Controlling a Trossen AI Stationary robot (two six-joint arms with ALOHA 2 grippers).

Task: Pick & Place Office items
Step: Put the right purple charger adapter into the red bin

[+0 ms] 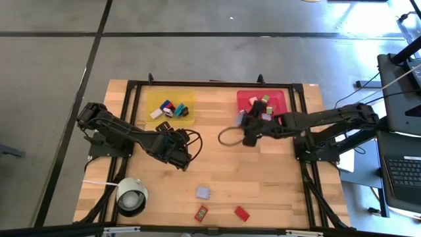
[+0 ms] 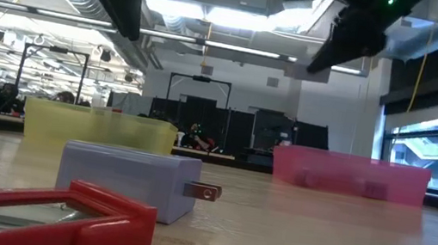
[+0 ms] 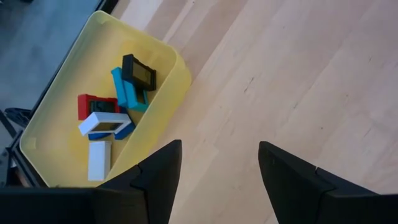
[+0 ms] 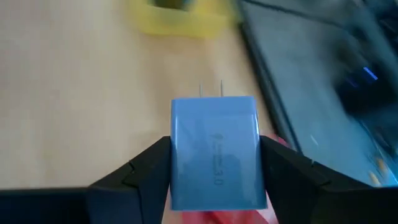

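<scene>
Across the wooden table (image 1: 263, 178) you had both arms up off the surface, with the yellow tray (image 1: 187, 120) and the red tray (image 1: 279, 97) along the far edge and a white corded device at the near left corner. Your left gripper (image 3: 219, 180) hung just short of the yellow tray, fingers half open and holding nothing; that tray already held several small blocks, black, teal, red and white. Your right gripper (image 4: 214, 171) was clamped on a blue charger plug (image 4: 214, 149), prongs pointing away from the wrist, and in the overhead view it sat at the near left corner of the red tray. Three items waited near the front edge: a lilac block (image 1: 202, 192), a red-framed block (image 1: 201, 212) and a red clip (image 1: 242, 212).

You looked to be midway through carrying the plug to the red tray. Next you needed to bring it fully over the tray floor, lower it, and only then open the fingers, so it did not bounce off the rim.
</scene>
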